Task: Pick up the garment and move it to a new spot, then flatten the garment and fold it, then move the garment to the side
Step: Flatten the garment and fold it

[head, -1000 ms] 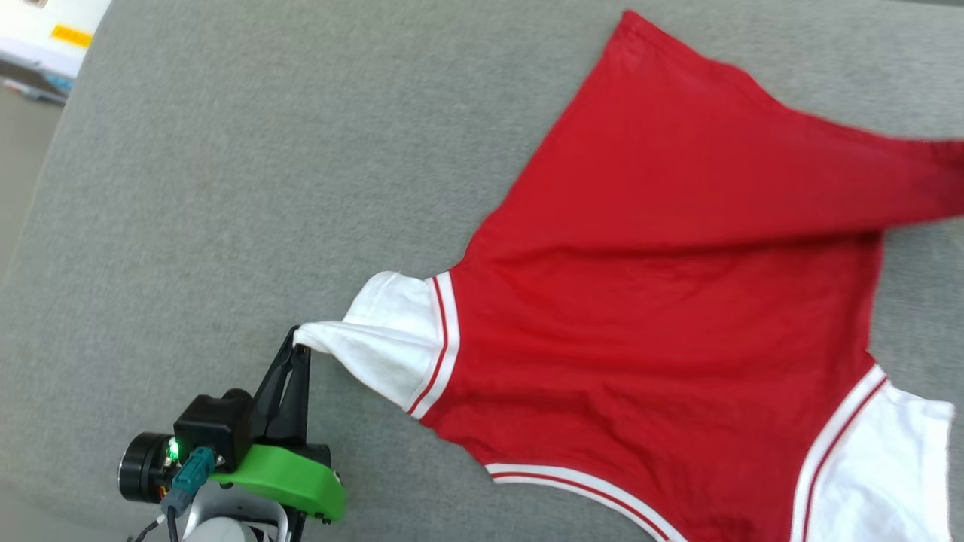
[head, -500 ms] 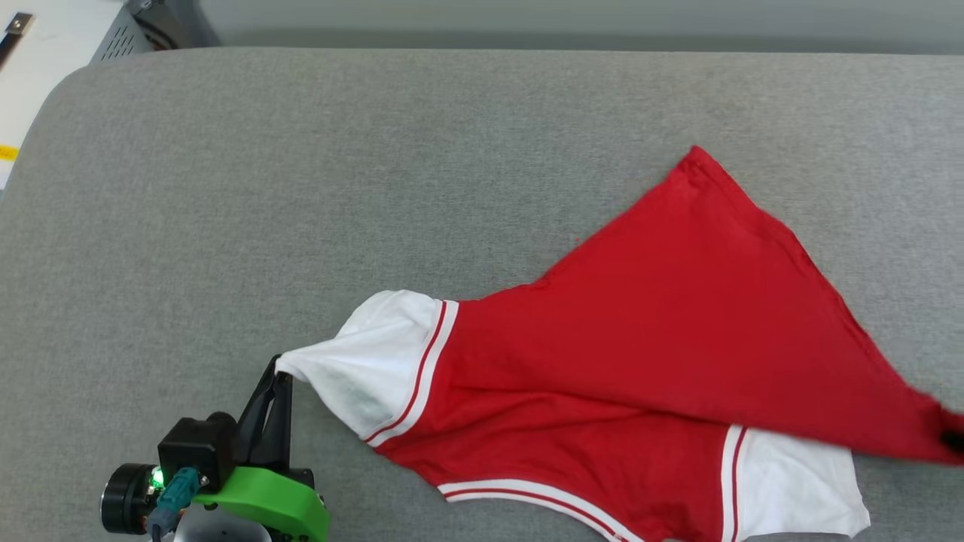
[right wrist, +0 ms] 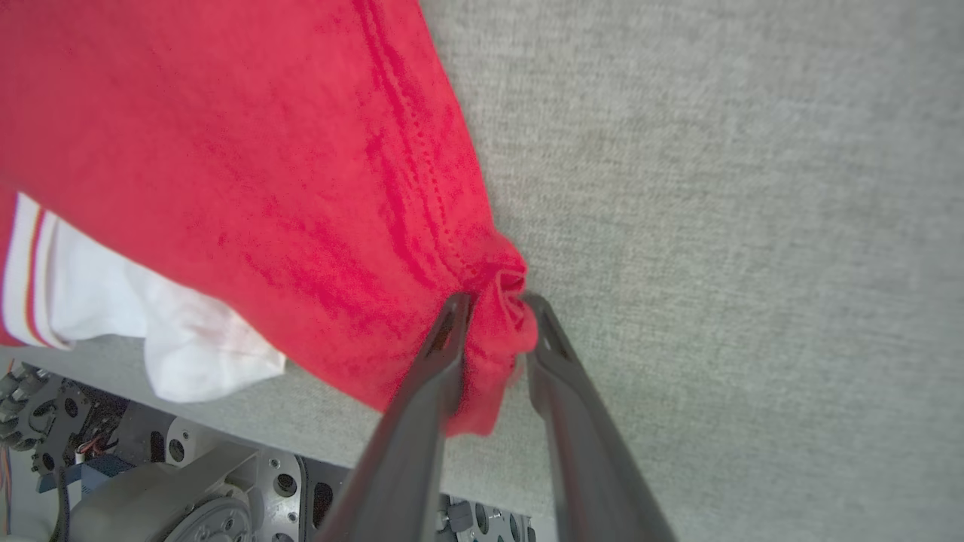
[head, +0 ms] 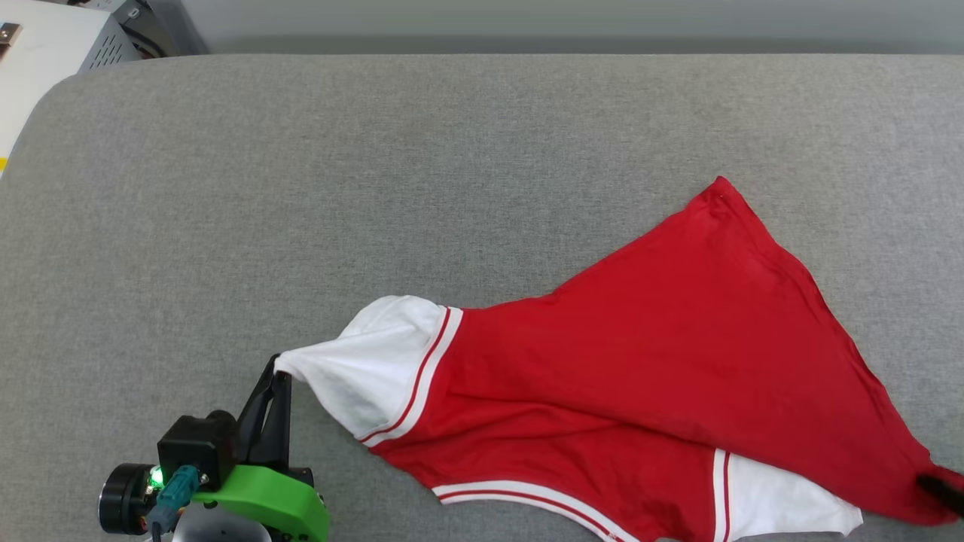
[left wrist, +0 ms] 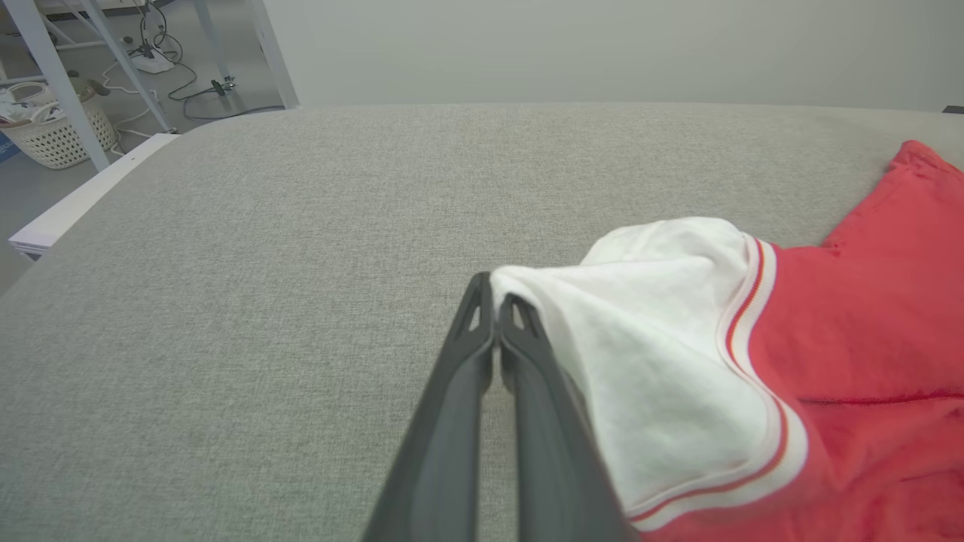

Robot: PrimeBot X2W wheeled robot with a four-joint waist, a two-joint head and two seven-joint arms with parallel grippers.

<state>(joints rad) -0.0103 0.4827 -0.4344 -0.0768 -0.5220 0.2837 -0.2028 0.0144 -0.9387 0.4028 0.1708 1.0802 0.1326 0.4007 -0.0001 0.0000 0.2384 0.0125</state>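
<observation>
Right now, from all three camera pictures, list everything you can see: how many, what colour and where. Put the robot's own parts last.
shirt: one, red with white sleeves and striped trim, lying on the table's right half.
table: one, grey fabric top, under the shirt.
box: one, grey metal with vents, beyond the table's far left corner.
basket: one, pale woven, on the floor beyond the table.
cables: several, mostly dark, on the floor near the basket.
left claw: one, dark, shut on the tip of a white sleeve.
right claw: one, dark, jaws parted, red shirt corner bunched between them.
</observation>
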